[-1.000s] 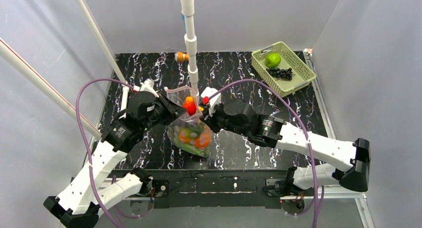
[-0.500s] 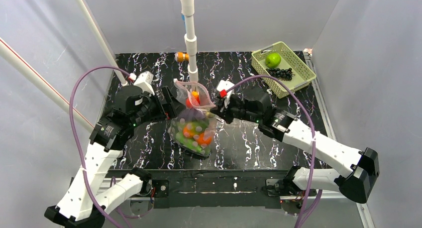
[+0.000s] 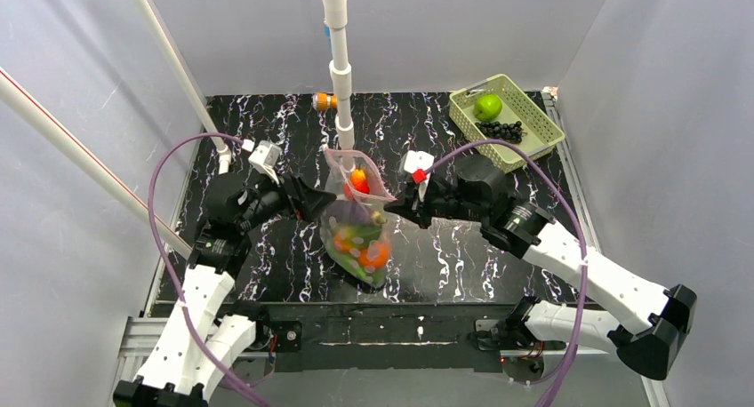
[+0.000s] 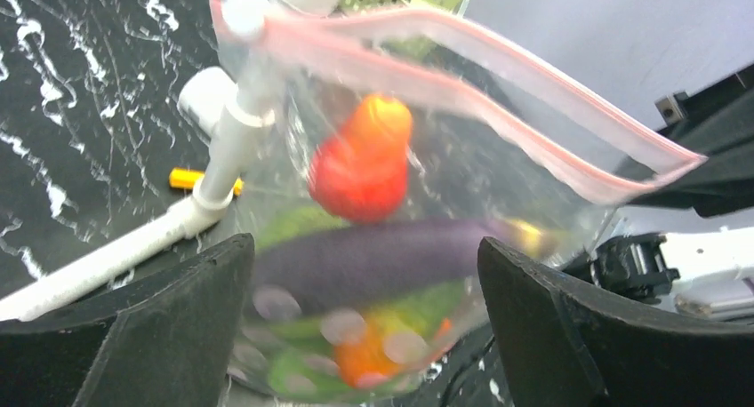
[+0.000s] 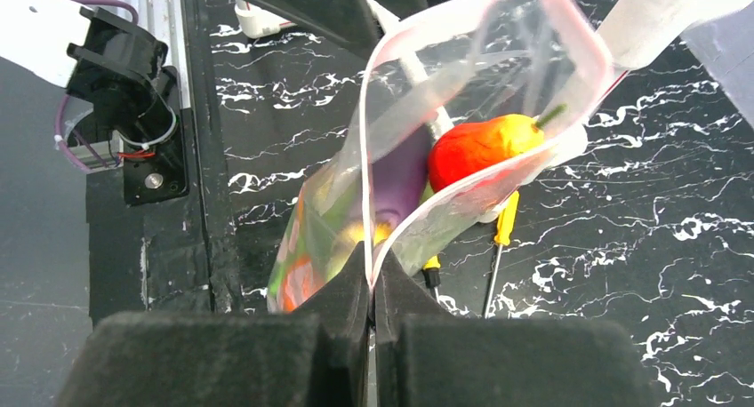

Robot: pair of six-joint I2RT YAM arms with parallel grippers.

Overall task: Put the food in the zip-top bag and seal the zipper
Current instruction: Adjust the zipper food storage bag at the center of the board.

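**A:** Pink zipper (image 4: pixel 427 87) unsealed, and the bag's (image 3: pixel 356 234) mouth gapes. The right gripper (image 5: pixel 372 291) is pinched tight on one corner of that mouth, so the bag hangs over mid-table.

**B:** And the food (image 3: pixel 360 243)?

**A:** Inside. There's a red-orange fruit (image 5: pixel 485 149) on top, an eggplant (image 4: pixel 373 260) below it, and green and orange pieces at the bottom. Loading looks done, so sealing is the step in hand.

**B:** Left gripper (image 3: pixel 318 203)?

**A:** Jaws wide, holding nothing, just beside the bag's other side. I'd say it must take the free corner and draw the mouth taut before anything pinches along the strip.

**B:** Does the bag's bottom touch the table (image 3: pixel 267 123)?

**A:** Possibly; I can't tell.

**B:** The room?

**A:** Black marbled tabletop, a screwdriver (image 5: pixel 502 225) under the bag and a white pipe (image 3: pixel 340 69) behind it. A basket (image 3: pixel 467 118) with an apple (image 3: pixel 487 107) and grapes (image 3: pixel 502 130) sits far right. Grey walls.
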